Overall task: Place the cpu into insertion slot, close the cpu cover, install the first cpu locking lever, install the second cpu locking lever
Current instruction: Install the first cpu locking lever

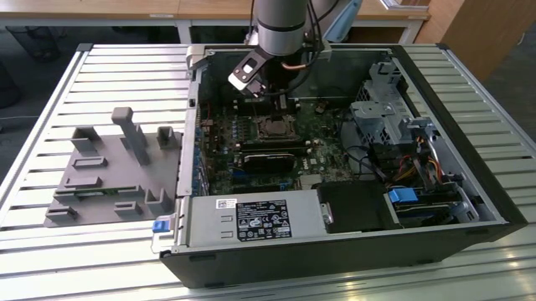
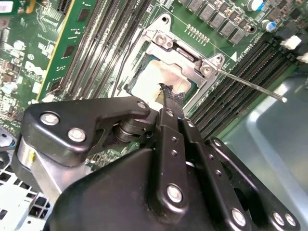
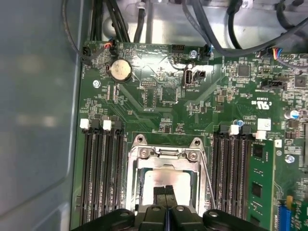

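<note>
The open computer case (image 1: 469, 188) lies on the slatted table with the arm reaching into it. My gripper (image 1: 266, 100) hangs just above the processor socket (image 1: 275, 127). In both wrist views the black fingers are pressed together, shut (image 3: 166, 191) (image 2: 169, 94), with nothing between them. Their tips hover over the cpu (image 3: 166, 177) (image 2: 154, 72), whose dull silver top sits in the socket. The cpu cover (image 3: 162, 154) (image 2: 185, 50), a silvery frame, lies around it. One thin locking lever (image 2: 250, 85) (image 3: 208, 178) sticks out free from the socket's corner.
Dark memory slots (image 3: 101, 168) (image 3: 231, 168) flank the socket on both sides. A black module (image 1: 268, 160) lies just below the socket in the exterior view. Cables and a drive cage (image 1: 385, 119) fill the case's right. A grey fixture (image 1: 109, 169) stands on the table at the exterior view's left.
</note>
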### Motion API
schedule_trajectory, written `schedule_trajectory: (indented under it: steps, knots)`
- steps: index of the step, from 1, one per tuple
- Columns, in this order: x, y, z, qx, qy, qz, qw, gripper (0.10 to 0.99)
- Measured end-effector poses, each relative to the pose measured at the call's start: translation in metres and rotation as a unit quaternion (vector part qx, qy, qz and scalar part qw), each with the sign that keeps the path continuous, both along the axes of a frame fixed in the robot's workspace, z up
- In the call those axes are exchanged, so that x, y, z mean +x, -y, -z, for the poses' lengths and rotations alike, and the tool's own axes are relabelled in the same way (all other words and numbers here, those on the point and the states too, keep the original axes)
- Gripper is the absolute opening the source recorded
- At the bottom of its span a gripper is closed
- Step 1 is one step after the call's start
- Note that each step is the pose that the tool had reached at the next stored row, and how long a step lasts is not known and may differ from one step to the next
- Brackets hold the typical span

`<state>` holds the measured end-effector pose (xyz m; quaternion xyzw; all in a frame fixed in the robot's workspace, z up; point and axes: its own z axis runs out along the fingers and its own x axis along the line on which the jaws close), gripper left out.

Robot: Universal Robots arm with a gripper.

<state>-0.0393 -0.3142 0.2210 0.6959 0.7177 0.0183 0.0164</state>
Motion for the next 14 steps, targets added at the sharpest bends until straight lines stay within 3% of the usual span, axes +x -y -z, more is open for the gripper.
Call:
schedule_trajectory:
  steps: [6, 7, 14]
  knots:
    - [0.0, 0.0, -0.0159, 0.0, -0.0001, 0.0, 1.0, 0.106]
    - [0.0, 0.0, -0.0233, 0.0001, -0.0002, 0.0, 1.0, 0.106]
    - [0.0, 0.0, -0.0521, 0.0, -0.0002, 0.0, 1.0, 0.106]
